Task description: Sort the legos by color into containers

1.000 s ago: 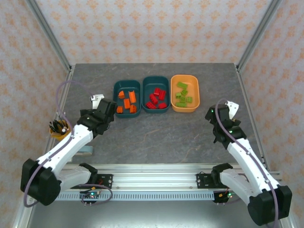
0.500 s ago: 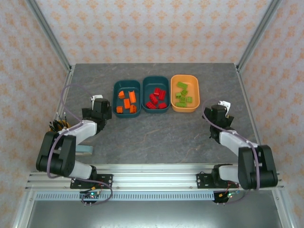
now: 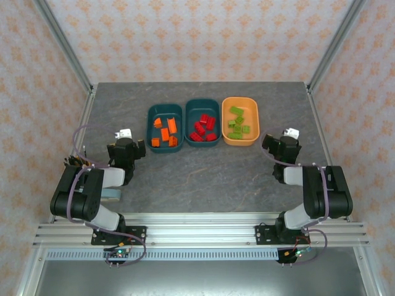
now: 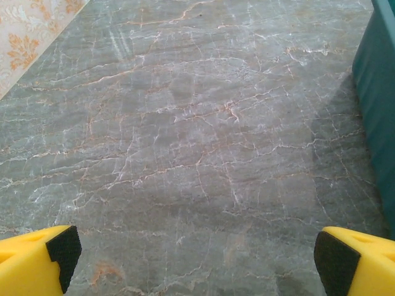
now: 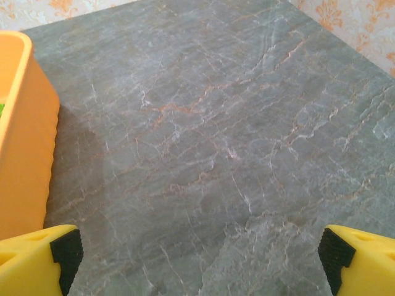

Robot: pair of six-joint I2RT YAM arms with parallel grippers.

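legos (image 3: 203, 128): sorted, red in middle tub (image 3: 202, 102), orange left of it, green right | left tool (image 4: 197, 253), right tool (image 5: 197, 253): both apart, empty | risk: a swinging arm could bump a tub, legos spill

You have on your counter (image 3: 203, 176): dark teal tubs (image 3: 165, 106), two; orange tub (image 3: 241, 99), one; orange legos (image 3: 171, 125), about five; red legos (image 3: 199, 128), about five; green legos (image 3: 245, 128), about five.
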